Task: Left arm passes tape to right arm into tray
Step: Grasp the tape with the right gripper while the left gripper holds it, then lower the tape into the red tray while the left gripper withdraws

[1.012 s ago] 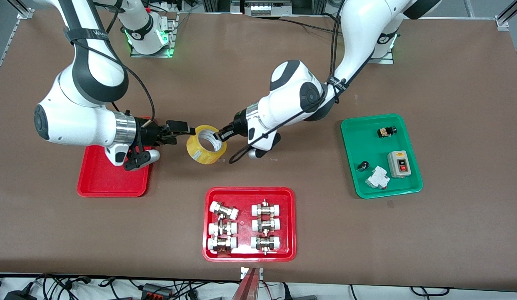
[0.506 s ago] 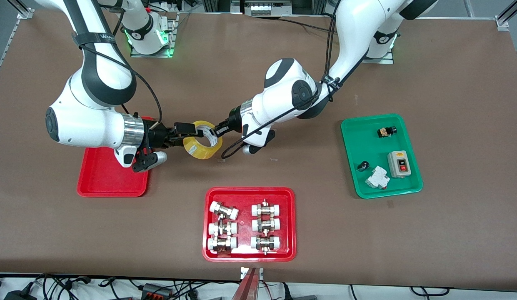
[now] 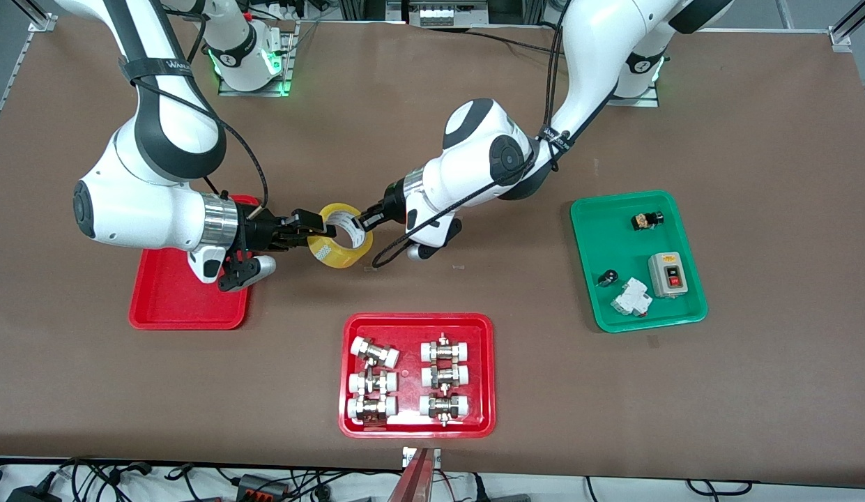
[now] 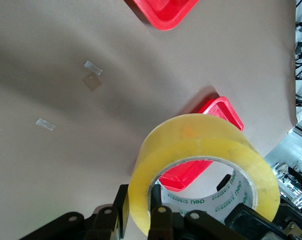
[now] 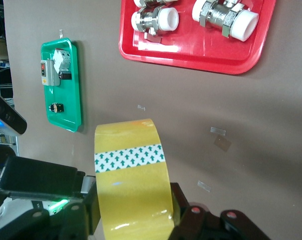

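The yellow tape (image 3: pixel 343 240) hangs in the air over bare table between the two hands, beside the plain red tray (image 3: pixel 167 307). My left gripper (image 3: pixel 364 221) is shut on the roll's wall, one finger inside the core and one outside, as the left wrist view shows (image 4: pixel 138 210). My right gripper (image 3: pixel 319 230) is closing across the roll's width at the side toward the tray. In the right wrist view (image 5: pixel 133 200) the tape (image 5: pixel 130 185) fills the gap between its fingers. The tape (image 4: pixel 201 145) and part of the tray (image 4: pixel 221 107) show in the left wrist view.
A red tray with metal pipe fittings (image 3: pixel 484 328) lies nearer the front camera than the tape. A green tray (image 3: pixel 585 209) with small electrical parts lies toward the left arm's end. Both show in the right wrist view: the fittings tray (image 5: pixel 191 59) and the green tray (image 5: pixel 73 117).
The left arm carried the tape slightly toward the right gripper. The right gripper came up to the roll and its fingers are closing across it. Only the left gripper now holds the tape.
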